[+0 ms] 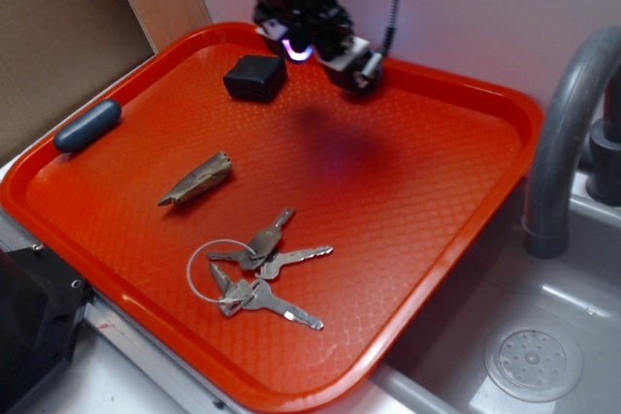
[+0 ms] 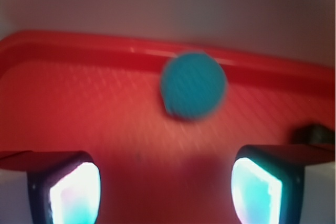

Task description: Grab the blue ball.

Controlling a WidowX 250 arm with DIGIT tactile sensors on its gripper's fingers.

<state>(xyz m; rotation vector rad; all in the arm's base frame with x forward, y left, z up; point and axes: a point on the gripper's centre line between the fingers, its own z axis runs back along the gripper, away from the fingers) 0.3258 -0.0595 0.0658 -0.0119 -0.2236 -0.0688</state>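
In the wrist view the blue ball [image 2: 193, 85] lies on the orange tray [image 2: 79, 108] close to its far rim, blurred, ahead of the fingers and slightly right of centre. My gripper [image 2: 165, 192] is open, its two lit pads wide apart, with nothing but bare tray between them. Seen from the exterior camera, the gripper [image 1: 320, 53] hovers over the tray's [image 1: 437, 191] far edge, just right of the black box. The ball is hidden there behind the gripper.
A black box [image 1: 255, 77] sits left of the gripper. A slate-blue capsule [image 1: 87, 125] rests on the tray's left rim. A brown shard [image 1: 197, 179] and a bunch of keys [image 1: 257, 273] lie nearer the front. A grey faucet [image 1: 572, 133] and sink stand to the right.
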